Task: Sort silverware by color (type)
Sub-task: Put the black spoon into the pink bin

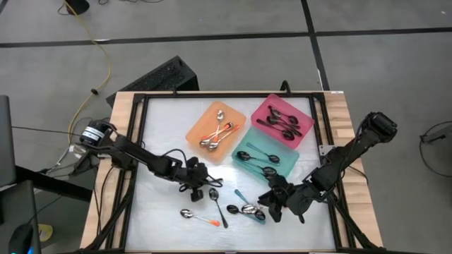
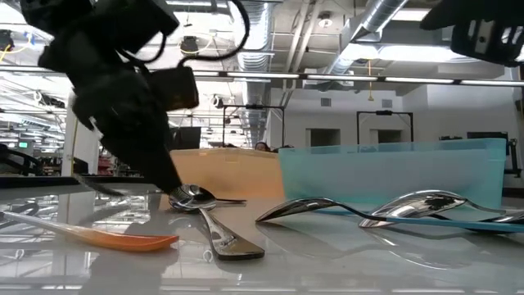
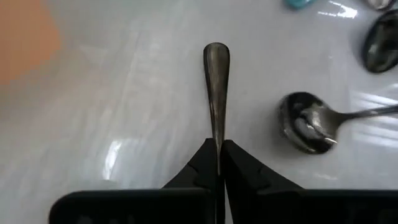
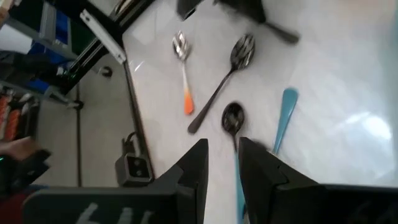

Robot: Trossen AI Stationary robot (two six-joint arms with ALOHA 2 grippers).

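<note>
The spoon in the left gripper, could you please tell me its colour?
All black: the spoon held by the left gripper shows best in the left wrist view.

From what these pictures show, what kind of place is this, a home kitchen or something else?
Probably a lab or workshop, not a kitchen. The low view shows exposed ducts and pipes under an open ceiling. The high view shows a bare concrete floor with a yellow cable running across it, beside the wood-edged table.

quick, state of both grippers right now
left gripper: shut on a black spoon
right gripper: open, holding nothing
</note>
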